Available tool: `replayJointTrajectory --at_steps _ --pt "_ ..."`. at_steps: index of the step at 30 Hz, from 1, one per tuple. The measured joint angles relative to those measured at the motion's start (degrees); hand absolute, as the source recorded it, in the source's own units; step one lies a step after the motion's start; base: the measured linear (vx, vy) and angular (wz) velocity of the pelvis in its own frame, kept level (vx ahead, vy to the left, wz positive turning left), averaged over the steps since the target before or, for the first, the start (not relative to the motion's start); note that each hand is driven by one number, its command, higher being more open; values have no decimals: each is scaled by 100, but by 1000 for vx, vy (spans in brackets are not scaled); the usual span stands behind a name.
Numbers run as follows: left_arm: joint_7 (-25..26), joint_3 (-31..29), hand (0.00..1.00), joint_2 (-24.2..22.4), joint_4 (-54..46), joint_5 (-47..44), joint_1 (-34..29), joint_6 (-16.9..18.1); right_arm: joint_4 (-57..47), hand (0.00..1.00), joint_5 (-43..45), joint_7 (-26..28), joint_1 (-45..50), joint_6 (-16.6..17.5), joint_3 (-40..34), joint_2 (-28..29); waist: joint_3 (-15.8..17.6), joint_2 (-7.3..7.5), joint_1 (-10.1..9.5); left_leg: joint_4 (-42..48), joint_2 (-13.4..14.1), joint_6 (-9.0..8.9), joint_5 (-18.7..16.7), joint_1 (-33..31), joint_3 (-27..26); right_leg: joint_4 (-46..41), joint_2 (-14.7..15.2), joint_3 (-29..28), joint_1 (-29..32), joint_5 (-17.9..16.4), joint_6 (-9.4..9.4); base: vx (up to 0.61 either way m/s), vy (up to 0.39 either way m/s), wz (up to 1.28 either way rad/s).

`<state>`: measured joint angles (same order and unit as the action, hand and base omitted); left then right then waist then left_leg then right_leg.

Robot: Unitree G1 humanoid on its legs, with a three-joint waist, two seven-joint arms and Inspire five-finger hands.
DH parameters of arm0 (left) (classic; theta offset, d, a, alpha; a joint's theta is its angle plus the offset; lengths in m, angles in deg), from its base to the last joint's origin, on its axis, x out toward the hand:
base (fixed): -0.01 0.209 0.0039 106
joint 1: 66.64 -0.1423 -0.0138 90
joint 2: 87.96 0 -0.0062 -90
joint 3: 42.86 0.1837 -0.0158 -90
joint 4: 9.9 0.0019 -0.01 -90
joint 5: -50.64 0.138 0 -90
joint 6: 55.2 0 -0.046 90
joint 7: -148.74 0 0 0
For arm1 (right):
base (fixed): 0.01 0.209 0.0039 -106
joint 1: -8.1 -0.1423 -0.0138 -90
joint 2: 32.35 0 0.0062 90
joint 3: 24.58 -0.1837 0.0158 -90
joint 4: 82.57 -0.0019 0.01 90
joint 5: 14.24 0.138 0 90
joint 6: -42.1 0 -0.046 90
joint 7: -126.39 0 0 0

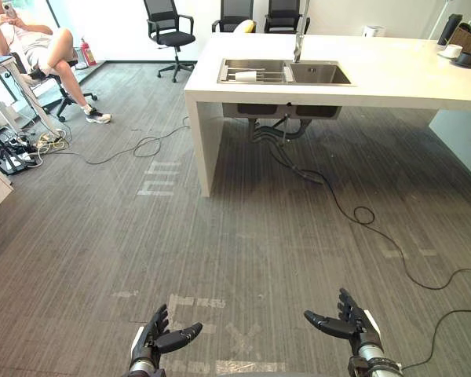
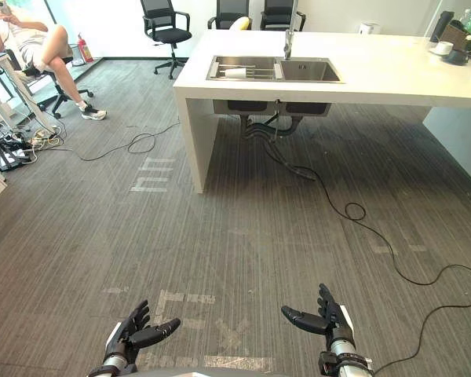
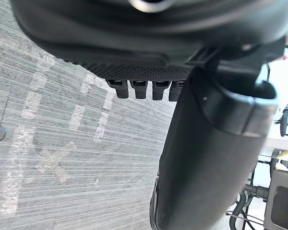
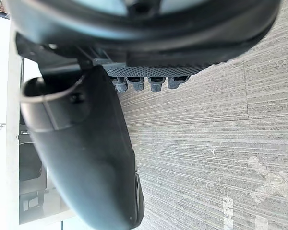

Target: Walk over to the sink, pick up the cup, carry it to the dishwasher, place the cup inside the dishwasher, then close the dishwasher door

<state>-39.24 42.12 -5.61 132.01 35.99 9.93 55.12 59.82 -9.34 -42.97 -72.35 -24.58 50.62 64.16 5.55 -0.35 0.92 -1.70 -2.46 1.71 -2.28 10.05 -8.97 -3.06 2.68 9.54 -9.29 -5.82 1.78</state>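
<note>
1. Looking far ahead and well out past my left hand (image 1: 161,339), I see a person (image 1: 43,43) seated on a chair, with a red fire extinguisher (image 1: 88,53) just beyond their legs.
2. My left hand hangs low over the grey carpet (image 1: 259,236). Its fingers are loosely straight, its thumb points across toward the other hand, and it has hold of nothing. Pale tape marks (image 3: 31,103) lie on the carpet just past its fingertips.
3. Well ahead of both hands stands a white counter (image 1: 392,78) with a steel sink (image 1: 318,74) set into it. The cup (image 1: 246,76), white, seems to lie on its side on the wire rack in the basin on my left hand's side. It is well apart from either hand. The tap (image 1: 300,35) rises behind the divide between the two basins.
4. My right hand (image 1: 347,323) hangs level with the left, palm turned inward. Its fingers are spread and relaxed, its thumb reaches toward the left hand, and it is empty, with bare carpet beneath.
</note>
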Motion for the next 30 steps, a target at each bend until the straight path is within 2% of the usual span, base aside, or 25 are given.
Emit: replayJointTrajectory --at_steps 7,11,14,16,17,18,20,21,23,24,26,27,28,29,30 --pt "-85 33 100 2 -1 -9 -25 37 -1 100 5 8 -1 21 -8 27 5 -5 -9 31 13 -31 -37 -20 -32 -3 -8 -21 15 -1 0 0 0 -2" --pt "-105 48 100 -3 -14 -10 -59 116 -43 100 24 26 5 64 -20 47 48 -18 -21 427 53 -11 -279 -118 -128 -155 -7 -124 33 -75 -31 -4 6 -12" --pt "-107 62 100 -42 -162 -116 -122 144 -243 100 59 42 75 77 -105 51 153 -24 -23 1136 87 67 -726 -377 -173 -928 89 -158 332 -514 15 -49 18 -6" --pt "-106 123 100 -40 -302 -124 -226 190 -392 100 60 28 229 81 -124 46 175 -15 -111 1650 90 157 -1042 -520 -244 -1822 266 -53 641 -900 207 -3 38 -13" --pt "-104 149 100 -36 -302 -130 -241 204 -399 100 60 19 250 84 -119 47 197 -22 -132 1751 93 178 -1127 -523 -261 -2269 348 41 824 -949 287 23 48 -13" --pt "-104 153 100 -29 -316 -140 -252 225 -399 100 60 16 257 84 -102 60 262 12 -138 1834 92 217 -1259 -509 -258 -3053 484 194 1161 -936 268 18 40 -3" --pt "-99 156 100 -3 -435 -169 -298 239 -404 100 60 18 259 90 -53 66 406 17 -144 1928 91 303 -1340 -377 -246 -3982 687 339 1516 -889 264 43 25 2" --pt "-99 160 100 18 -464 -176 -320 241 -398 100 61 25 284 91 -42 66 490 35 -149 1960 108 303 -1417 -248 -228 -4159 784 458 1627 -975 281 101 -1 6" --pt "-100 164 100 60 -482 -217 -315 241 -398 100 123 42 289 114 -39 65 506 30 -138 2023 191 265 -1537 -176 -160 -3977 856 640 1856 -993 276 148 -31 12" --pt "-102 163 100 103 -526 -233 -304 242 -398 100 228 75 290 151 -7 65 523 -18 -124 2058 302 193 -1624 -123 -118 -3701 836 756 2008 -988 282 220 -86 16" --pt "-108 165 100 201 -558 -238 -265 244 -401 100 295 184 286 213 33 64 558 -9 -126 2107 482 35 -1770 -15 -49 -3229 772 842 2268 -917 291 255 -127 17" --pt "-108 164 100 261 -567 -247 -244 244 -401 100 295 258 295 242 63 66 595 45 -108 2139 578 -140 -1842 85 26 -2930 744 794 2414 -752 284 247 -147 20" --pt "-108 164 100 290 -581 -247 -236 244 -402 100 295 288 307 255 66 68 610 85 -100 2160 606 -217 -1907 139 67 -2827 737 748 2479 -662 274 357 -232 31" --pt "-110 166 100 331 -618 -245 -247 244 -423 100 296 312 382 282 65 68 602 180 -103 2195 640 -358 -2070 266 148 -2710 747 595 2571 -508 183 423 -291 39" --pt "-115 178 100 318 -625 -244 -284 241 -460 100 329 309 499 288 60 67 565 205 -84 2186 726 -504 -2258 465 252 -2856 776 535 2554 -257 -36 583 -386 37"
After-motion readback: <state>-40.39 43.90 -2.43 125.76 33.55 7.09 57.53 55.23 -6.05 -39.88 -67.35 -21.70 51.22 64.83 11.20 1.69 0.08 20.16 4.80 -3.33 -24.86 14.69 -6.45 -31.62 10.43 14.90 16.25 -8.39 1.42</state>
